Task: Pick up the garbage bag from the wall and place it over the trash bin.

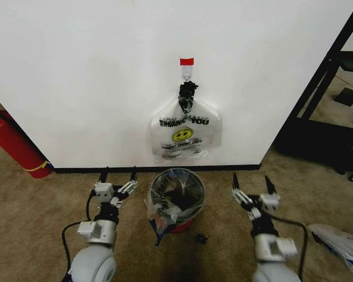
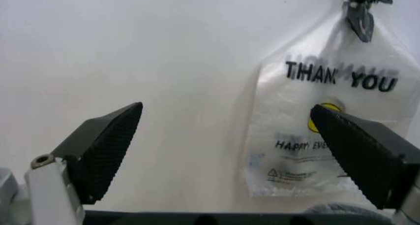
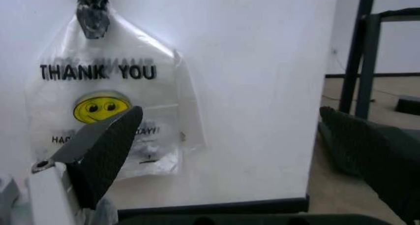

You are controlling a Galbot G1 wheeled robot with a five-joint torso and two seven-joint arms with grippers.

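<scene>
Two grippers, left (image 1: 119, 174) and right (image 1: 252, 180), wide open; you see garbage bag (image 1: 185, 136) hanging on wall (image 1: 76, 70) ahead between them, long axis vertical, above trash bin (image 1: 177, 200).

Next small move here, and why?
Probably bring the left tool in toward the loose flap of the garbage bag sagging down the left side of the trash bin and tug it snug. The bag already lines the rim; both tools are open, the right tool idle beside the bin.

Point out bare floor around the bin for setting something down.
Bare carpet: between the red fire extinguisher and the round red trash bin; also right of the bin toward the black rack. Crowded: far right, a crumpled bag.
</scene>
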